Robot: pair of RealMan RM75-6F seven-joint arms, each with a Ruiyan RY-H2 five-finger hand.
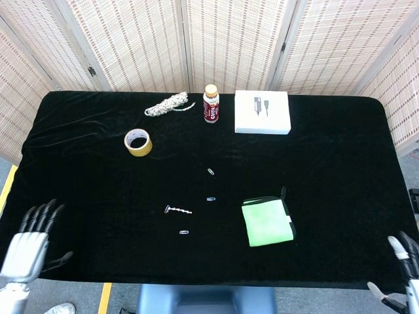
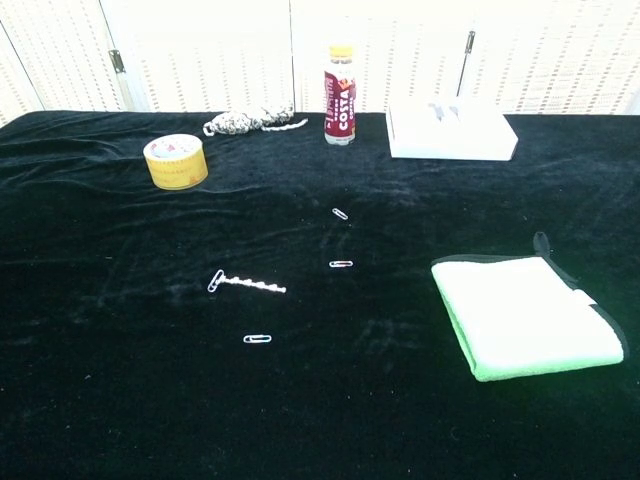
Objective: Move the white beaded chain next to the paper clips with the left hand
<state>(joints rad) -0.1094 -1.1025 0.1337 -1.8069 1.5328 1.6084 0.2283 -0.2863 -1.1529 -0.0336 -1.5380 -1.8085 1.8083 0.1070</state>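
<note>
White chain [image 1: 179,210] lay flat on black cloth [image 1: 327,163], stretched out among three clips: one [image 1: 211,199] just to its right, one [image 1: 184,232] just below, one [image 1: 211,172] farther up. Placement looked done, so the step in hand was judged to be retreat: pull clear without dragging cloth or nudging chain. Left hand [image 1: 27,245] sat off the table's near-left corner, fingers spread, holding nothing, well apart from chain. Right hand [image 1: 406,275] was barely in frame at bottom right; its fingers were spread open. Green towel [image 1: 267,222] lay right of the clips.
</note>
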